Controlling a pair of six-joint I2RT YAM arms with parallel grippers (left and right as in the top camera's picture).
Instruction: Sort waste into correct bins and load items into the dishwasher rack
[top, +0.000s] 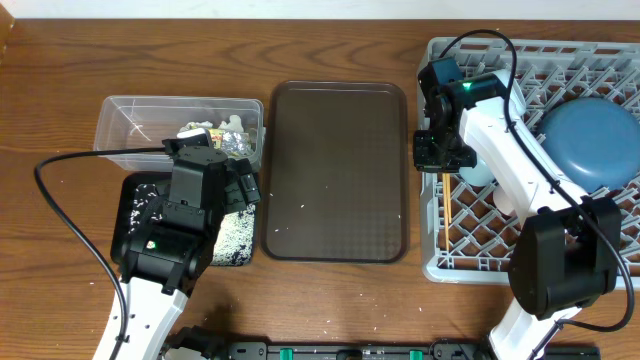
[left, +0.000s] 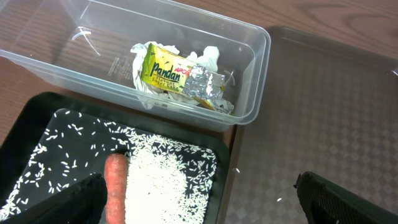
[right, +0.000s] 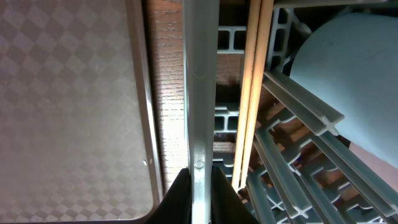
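Note:
My left gripper (left: 205, 208) hangs open over the black tray (left: 43, 109), where a reddish sausage (left: 115, 183) lies beside a heap of white rice (left: 158, 186). Behind it the clear tub (left: 249, 37) holds the yellow-green wrapper (left: 165, 71) and a white tissue (left: 208, 57). My right gripper (right: 199, 186) is shut on the left rim of the grey dishwasher rack (right: 199, 74). Wooden chopsticks (right: 252, 93) lie just inside that rim. The blue plate (top: 590, 140) rests in the rack (top: 440, 262), with a light-blue cup (right: 348, 74) beside the right arm.
The flat brown serving tray (top: 335, 170) lies between the bins and the rack, with a few rice grains on it. The left arm (top: 190, 215) covers part of the black tray (top: 130, 195). Cables run from both arms.

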